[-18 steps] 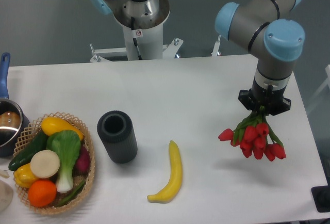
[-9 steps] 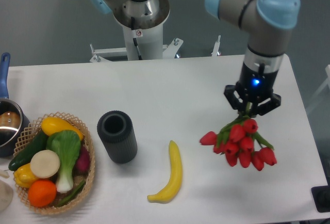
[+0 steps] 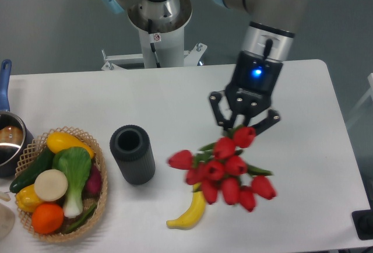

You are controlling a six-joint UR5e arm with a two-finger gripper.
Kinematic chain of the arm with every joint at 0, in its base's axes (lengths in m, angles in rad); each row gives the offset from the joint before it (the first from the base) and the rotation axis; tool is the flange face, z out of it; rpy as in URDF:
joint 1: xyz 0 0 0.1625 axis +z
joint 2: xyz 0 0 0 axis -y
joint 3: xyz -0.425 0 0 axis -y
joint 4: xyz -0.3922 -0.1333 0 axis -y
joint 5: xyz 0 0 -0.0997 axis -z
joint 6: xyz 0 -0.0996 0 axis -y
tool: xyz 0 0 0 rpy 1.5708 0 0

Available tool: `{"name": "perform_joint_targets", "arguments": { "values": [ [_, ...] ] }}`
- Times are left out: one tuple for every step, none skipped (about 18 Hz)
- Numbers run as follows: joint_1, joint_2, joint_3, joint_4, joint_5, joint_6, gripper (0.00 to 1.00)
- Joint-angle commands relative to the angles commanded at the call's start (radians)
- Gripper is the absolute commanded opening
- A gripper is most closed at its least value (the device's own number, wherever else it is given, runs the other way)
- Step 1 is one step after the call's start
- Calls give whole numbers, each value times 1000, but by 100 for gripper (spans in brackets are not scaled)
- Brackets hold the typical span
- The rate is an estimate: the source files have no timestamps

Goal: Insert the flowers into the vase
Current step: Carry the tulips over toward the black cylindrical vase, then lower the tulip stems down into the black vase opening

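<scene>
My gripper (image 3: 238, 126) is shut on the stems of the flowers (image 3: 224, 168), a bunch of red tulips with green leaves that hangs below it, heads down, in the air above the table. The bunch is over the upper part of the banana. The vase (image 3: 133, 154), a dark grey ribbed cylinder with an open round mouth, stands on the white table to the left of the bunch, well apart from it.
A yellow banana (image 3: 187, 213) lies between vase and flowers, partly hidden by the tulips. A wicker basket (image 3: 100, 203) of vegetables and fruit sits at the left. A steel pot (image 3: 10, 142) with a blue handle is at the far left edge.
The arm has carried the flowers left and higher, from near the right table edge to above the banana. The gripper stays shut on the stems. The vase has not moved.
</scene>
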Motion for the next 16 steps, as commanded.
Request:
{"name": "perform_joint_targets", "arguments": {
  "values": [
    [-5, -2, -2, 12, -66, -11, 0],
    [-6, 0, -9, 26, -124, -27, 0],
    [-6, 0, -20, 43, -169, -34, 0],
    [-8, 5, -40, 63, -206, -32, 0],
    [-6, 8, -60, 87, -240, -31, 0],
    [-6, 14, -83, 109, -272, -26, 0],
    [-8, 26, -104, 124, -289, -26, 0],
    [-9, 40, -129, 126, -297, -25, 0],
    [-12, 57, -156, 129, -304, -22, 0],
    [-12, 69, -178, 129, -323, -11, 0],
    [-12, 75, -193, 129, -344, 0, 0],
    [-12, 78, -201, 129, -359, 9, 0],
    [-12, 77, -204, 129, -366, 17, 0],
    [-17, 75, -207, 129, -366, 26, 0],
    [-23, 71, -207, 129, -366, 37, 0],
    [-28, 66, -210, 129, -366, 44, 0]
  ]
}}
